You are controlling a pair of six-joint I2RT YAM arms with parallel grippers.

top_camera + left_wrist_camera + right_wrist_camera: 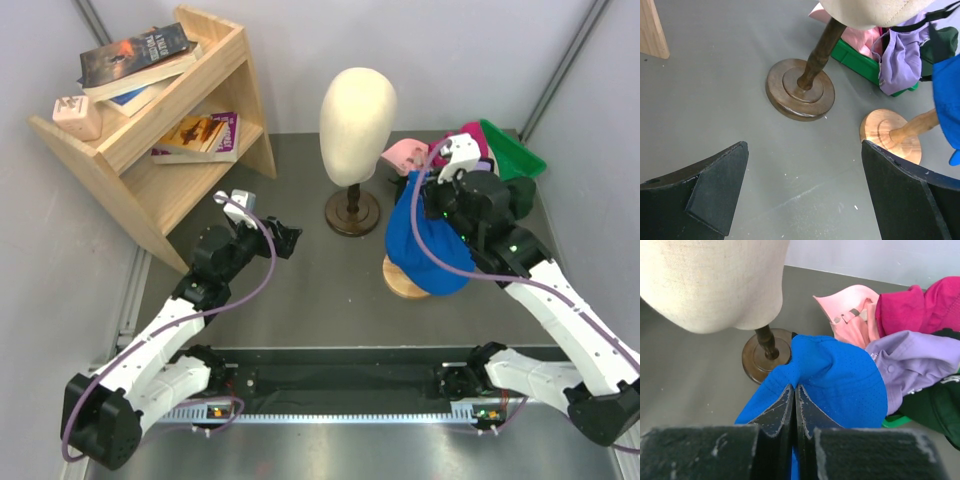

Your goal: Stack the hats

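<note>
Blue cap [840, 380], perforated fabric, hangs bunched from the right end effector [794, 395], whose jaws are clenched on a fold of its cloth. The cap is above the light wooden knob stand [890, 132], whose stem runs up under the blue fabric; whether the crown already sits on the knob cannot be told. Judged step: seating this cap as the bottom of the stack. To do it well: centre the crown over the stem, lower straight down w/o side drag (light stand, prob. easy to tip), and let go only once the cloth bears on the knob, brim hanging free. Remaining hats lie heaped behind it, in and over the green bin [512, 150]: light pink cap [850, 315], magenta cap [925, 305], lavender cap [920, 360], dark cap [935, 405]. Just left of the stand is the cream mannequin head [357, 110] on a dark turned base [800, 90], near enough to be brushed on a sideways move. Left end effector [804, 150] is released, jaws wide, holding nothing, well above the desk [320, 290] in front of that base. Desk: matte dark grey, lightly flecked. Far-left corner: slanted wooden shelf [150, 140] w/ books [140, 55]. Plain pale grey walls enclose the cell.
</note>
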